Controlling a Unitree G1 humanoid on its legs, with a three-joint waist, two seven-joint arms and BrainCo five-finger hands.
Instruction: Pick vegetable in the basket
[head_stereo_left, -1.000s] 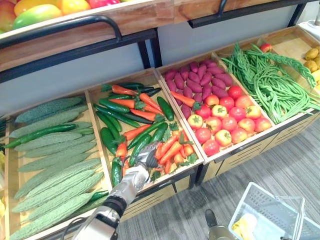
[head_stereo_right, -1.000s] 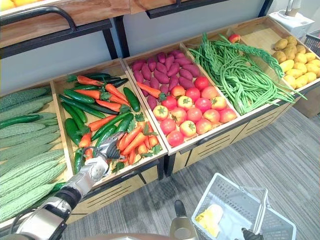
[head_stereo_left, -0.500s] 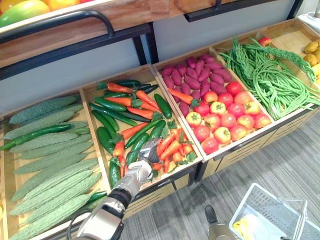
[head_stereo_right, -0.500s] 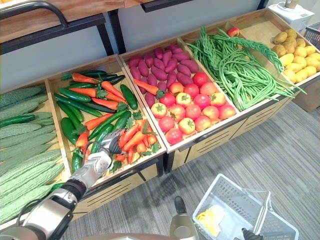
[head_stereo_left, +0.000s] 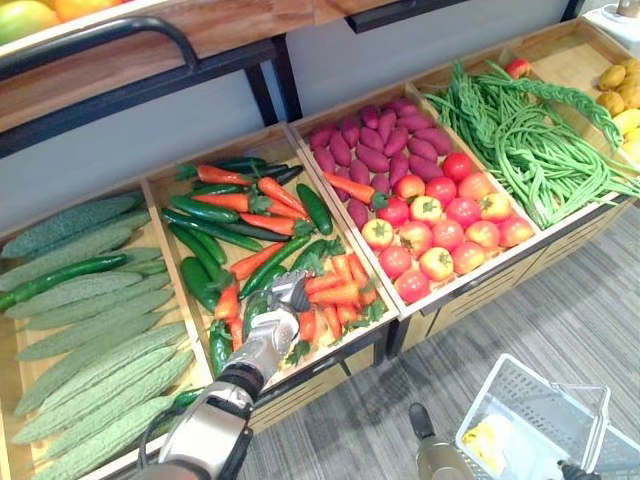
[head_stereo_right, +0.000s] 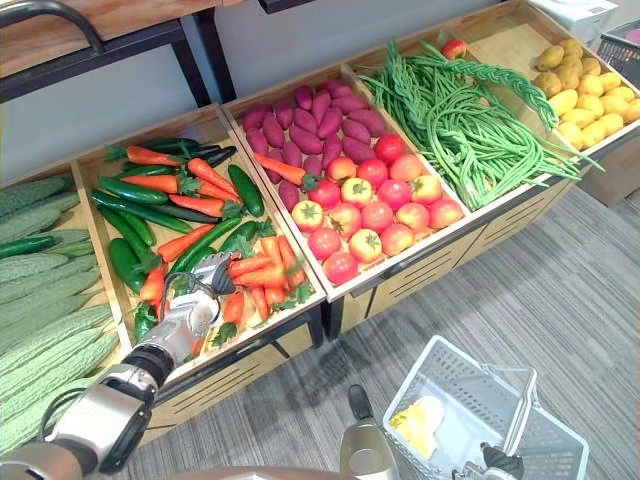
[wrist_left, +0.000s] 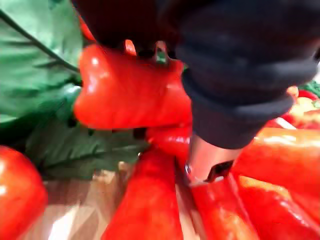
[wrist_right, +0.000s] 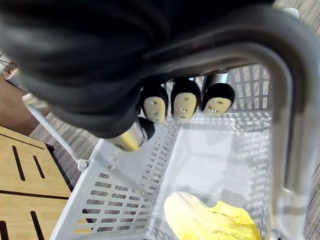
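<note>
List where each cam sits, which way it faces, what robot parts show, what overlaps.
Left eye view: on the head, facing down at vegetable crates; left hand among carrots.
Right eye view: beside it, same scene; basket lower right.
Left wrist view: on left wrist, close against the carrots; dark hand cover shows.
Right wrist view: on right wrist, facing into the basket; right hand curled round its handle.
Shared: eye and left wrist see carrots; eye and right wrist see basket.

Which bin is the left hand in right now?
The carrot bin, second from the robot's left: the left hand is down among its carrots.
</note>
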